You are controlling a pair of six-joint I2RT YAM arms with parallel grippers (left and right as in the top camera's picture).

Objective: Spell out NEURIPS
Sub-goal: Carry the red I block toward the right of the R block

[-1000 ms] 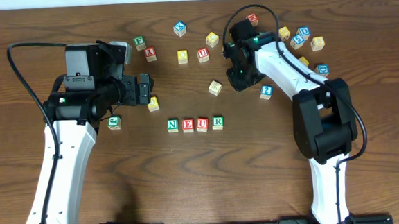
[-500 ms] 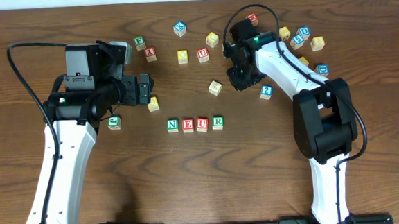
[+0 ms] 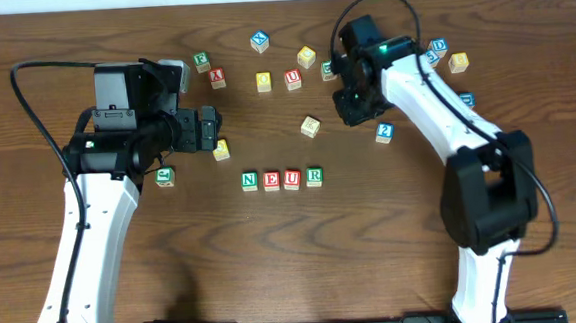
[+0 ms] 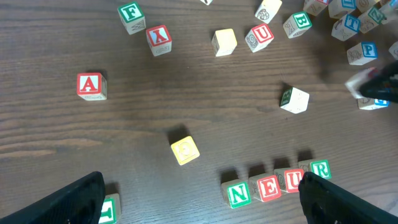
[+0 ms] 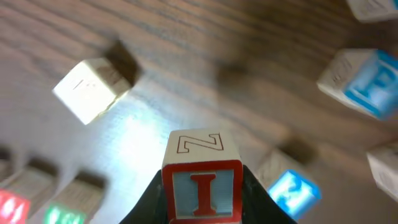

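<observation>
**Overhead view.** In the lower middle of the frame four cubes stand in one row: the green N cube, the red E cube, the red U cube and the green R cube. The step in hand therefore seems to be the fifth letter, I. The right gripper hangs in the upper middle, above and to the right of the row. Its own body hides what is between the fingers.

**Left wrist view.** The left gripper is released, its fingers stand wide in the two lower corners and nothing is between them. The row lies at the lower right. The blue P cube waits in the upper right among other cubes. A dark blurred shape at the right edge is hard to make out. The S cube cannot be found with certainty.

**Right wrist view.** The right gripper is clenched on the red I cube, which hangs above the table. A face with a Z outline also shows. The row is only a red and green blur in the lower left corner.

The next move probably calls for carrying this cube to the free place just beside the R, with the I face upward and in line, without pushing the R. Whether the I face will end upward cannot be told from here.
</observation>
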